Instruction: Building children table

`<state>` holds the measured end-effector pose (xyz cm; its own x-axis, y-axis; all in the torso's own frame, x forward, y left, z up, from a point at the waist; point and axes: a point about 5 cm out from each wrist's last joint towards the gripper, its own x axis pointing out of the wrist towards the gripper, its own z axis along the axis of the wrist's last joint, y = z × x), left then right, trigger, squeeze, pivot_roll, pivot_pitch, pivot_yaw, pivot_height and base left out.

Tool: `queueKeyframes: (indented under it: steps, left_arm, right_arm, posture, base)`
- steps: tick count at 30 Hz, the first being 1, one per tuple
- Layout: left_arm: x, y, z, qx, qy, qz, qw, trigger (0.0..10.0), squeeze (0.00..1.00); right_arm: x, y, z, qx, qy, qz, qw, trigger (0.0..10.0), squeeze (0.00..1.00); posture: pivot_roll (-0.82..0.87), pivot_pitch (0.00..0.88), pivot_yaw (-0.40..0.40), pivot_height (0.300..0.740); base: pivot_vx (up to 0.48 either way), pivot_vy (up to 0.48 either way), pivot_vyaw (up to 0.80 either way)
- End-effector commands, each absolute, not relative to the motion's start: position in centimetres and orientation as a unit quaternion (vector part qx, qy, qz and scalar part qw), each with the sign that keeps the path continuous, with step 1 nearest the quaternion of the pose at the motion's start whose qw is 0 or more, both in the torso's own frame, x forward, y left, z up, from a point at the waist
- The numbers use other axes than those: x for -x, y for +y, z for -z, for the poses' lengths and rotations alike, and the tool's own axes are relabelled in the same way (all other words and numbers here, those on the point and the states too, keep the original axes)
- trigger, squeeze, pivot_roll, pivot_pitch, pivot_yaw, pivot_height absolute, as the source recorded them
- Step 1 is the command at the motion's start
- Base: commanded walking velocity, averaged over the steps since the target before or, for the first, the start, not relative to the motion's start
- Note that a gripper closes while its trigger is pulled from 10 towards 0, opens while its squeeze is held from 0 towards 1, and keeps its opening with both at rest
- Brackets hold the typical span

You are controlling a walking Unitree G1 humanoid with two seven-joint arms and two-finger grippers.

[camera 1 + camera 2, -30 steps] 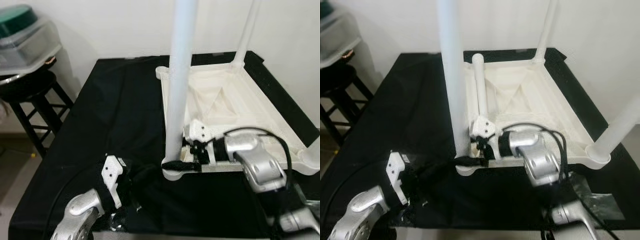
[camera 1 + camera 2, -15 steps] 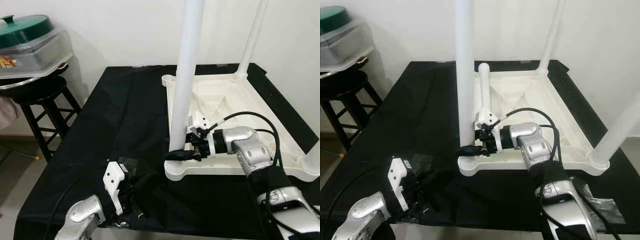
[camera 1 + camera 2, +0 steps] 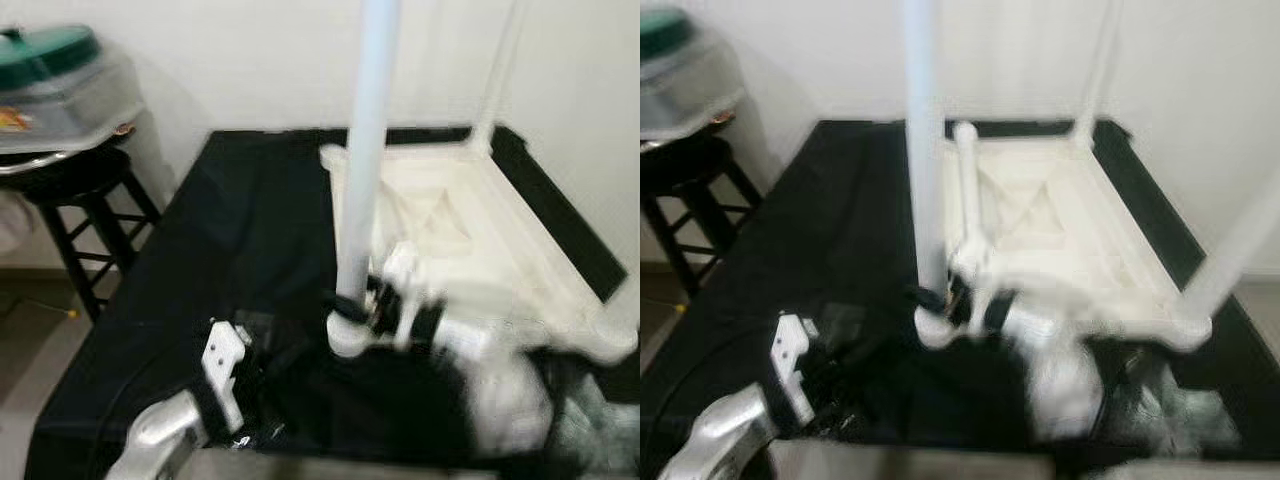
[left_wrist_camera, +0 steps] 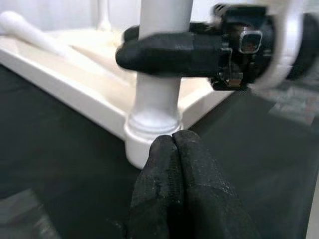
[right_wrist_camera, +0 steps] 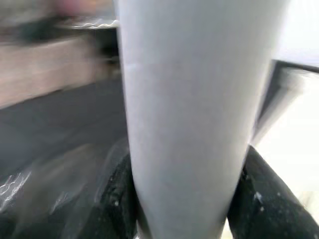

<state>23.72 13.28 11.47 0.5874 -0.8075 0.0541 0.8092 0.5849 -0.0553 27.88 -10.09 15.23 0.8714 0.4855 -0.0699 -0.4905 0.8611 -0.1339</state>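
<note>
— So, nearest first: where is the left gripper [image 4: 172,164]?

— Low over the black cloth [image 3: 230,250] near its front edge, fingers pressed together with nothing between them. Their tips point at the corner socket of the upturned white table top [image 3: 500,235], just short of it, with a strip of bare cloth between.

— And the right gripper [image 3: 352,305]?

— Just beyond that, pinching the near table leg [image 3: 365,170] low down, close above the socket. One black finger [image 4: 169,52] wraps across the front of the leg; the wrist view has the leg held between both pads. The head views are blurred there, so the arm behind is a smear.

— Room to move?

— To the left of both grippers the cloth is open out to its edge, then a drop to the floor and a black stool [image 3: 75,195] carrying a clear tub with a green lid [image 3: 55,75]. Beyond the right gripper a loose leg [image 3: 968,185] lies in the tray-like underside, and another leg [image 3: 500,75] stands at the far corner by the white wall [image 3: 250,60].
</note>
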Motion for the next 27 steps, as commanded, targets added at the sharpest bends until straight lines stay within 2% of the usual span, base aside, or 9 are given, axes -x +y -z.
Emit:
queueKeyframes:
  steps: [1,5,7,9,10,16,17,18,27]
  left_arm:
    - [-24.0,13.5,-11.6,0.035,-0.006,0.461,0.886,10.0,0.00]
    - [-23.9,13.4,-11.6,0.031,-0.005,0.464,0.885,10.0,0.00]
    - [-23.8,13.5,-11.6,0.031,-0.006,0.458,0.888,10.0,0.00]
    - [-23.8,13.6,-11.6,0.032,-0.006,0.456,0.889,10.0,0.00]
    - [-23.9,13.6,-11.6,0.034,-0.006,0.455,0.890,10.0,0.00]
    - [-24.2,13.4,-11.8,0.038,-0.010,0.458,0.888,10.0,0.00]
    - [-24.3,13.2,-11.8,0.038,-0.012,0.459,0.887,10.0,0.00]
    - [-24.4,13.1,-11.9,0.038,-0.014,0.461,0.887,10.0,0.00]
    - [-24.4,12.6,-11.8,0.038,-0.014,0.465,0.885,10.0,0.00]
  right_arm:
    - [-28.1,-12.0,-11.8,0.105,0.125,-0.204,0.965,0.0,0.00]
    - [-28.2,-11.5,-12.0,0.116,0.123,-0.219,0.961,0.5,0.00]
    - [-28.5,-11.6,-12.6,0.119,0.121,-0.202,0.965,10.0,0.00]
    - [-28.7,-11.7,-13.2,0.112,0.116,-0.206,0.965,10.0,0.00]
    - [-29.2,-11.7,-14.5,0.090,0.101,-0.229,0.964,10.0,1.00]
    - [-30.2,-11.4,-19.6,0.070,0.006,-0.403,0.913,10.0,1.00]
    - [-30.1,-11.8,-20.1,0.084,-0.001,-0.436,0.896,10.0,0.73]
    - [-30.1,-12.2,-20.5,0.100,-0.004,-0.466,0.879,10.0,0.00]
    - [-33.1,-15.0,-21.2,0.152,0.033,-0.541,0.827,10.0,0.00]
  posture:
    - [0.01,0.132,0.075,0.740]
    - [0.01,0.127,0.070,0.740]
    - [0.01,0.128,0.071,0.740]
    - [0.01,0.129,0.068,0.740]
    - [0.01,0.129,0.067,0.740]
    - [0.01,0.121,0.066,0.740]
    - [0.01,0.120,0.065,0.740]
    - [0.01,0.119,0.063,0.740]
    - [0.03,0.107,0.051,0.740]
  base:
    - [0.000,0.000,0.00]
    - [0.000,0.000,0.00]
    - [0.000,0.000,0.00]
    - [0.000,0.000,0.00]
    - [0.000,0.000,0.00]
    - [0.000,0.000,0.00]
    - [0.000,0.000,0.00]
    - [0.000,0.000,0.00]
    - [0.000,0.000,0.00]
